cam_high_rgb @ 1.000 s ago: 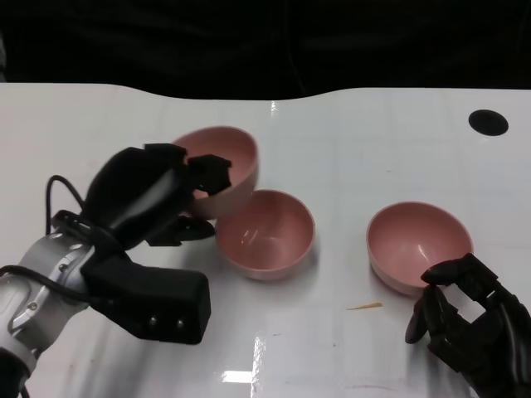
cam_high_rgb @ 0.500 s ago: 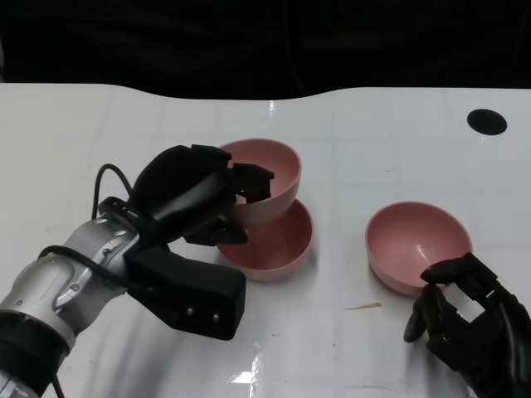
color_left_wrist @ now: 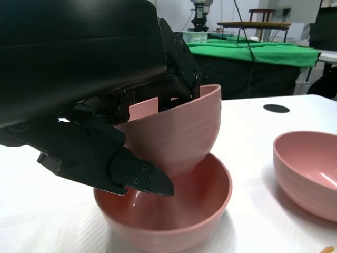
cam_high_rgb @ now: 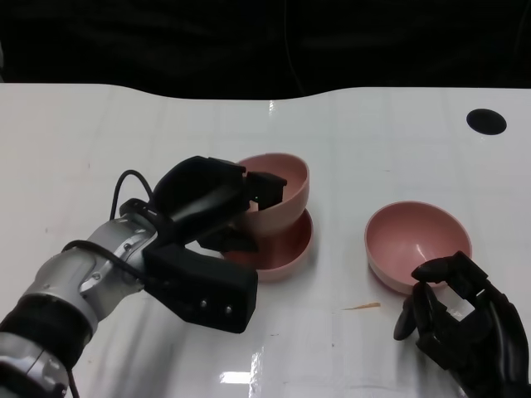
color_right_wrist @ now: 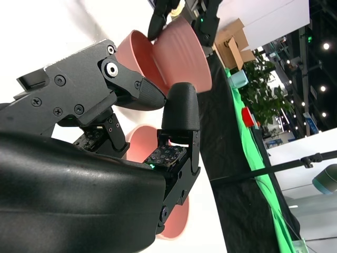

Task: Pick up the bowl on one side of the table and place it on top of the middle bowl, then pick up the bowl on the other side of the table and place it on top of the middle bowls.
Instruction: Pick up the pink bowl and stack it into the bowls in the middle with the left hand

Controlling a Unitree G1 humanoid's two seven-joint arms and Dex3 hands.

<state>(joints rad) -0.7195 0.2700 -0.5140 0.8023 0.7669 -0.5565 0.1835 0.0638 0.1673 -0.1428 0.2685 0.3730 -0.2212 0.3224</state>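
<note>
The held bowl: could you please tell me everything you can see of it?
The held bowl is plain pink, round and deep, looks like matte plastic, and is empty. The left hand grips its rim, fingers inside and outside the wall. It is tilted, its base lowered into the middle bowl; whether they touch cannot be told. The right bowl sits apart.
</note>
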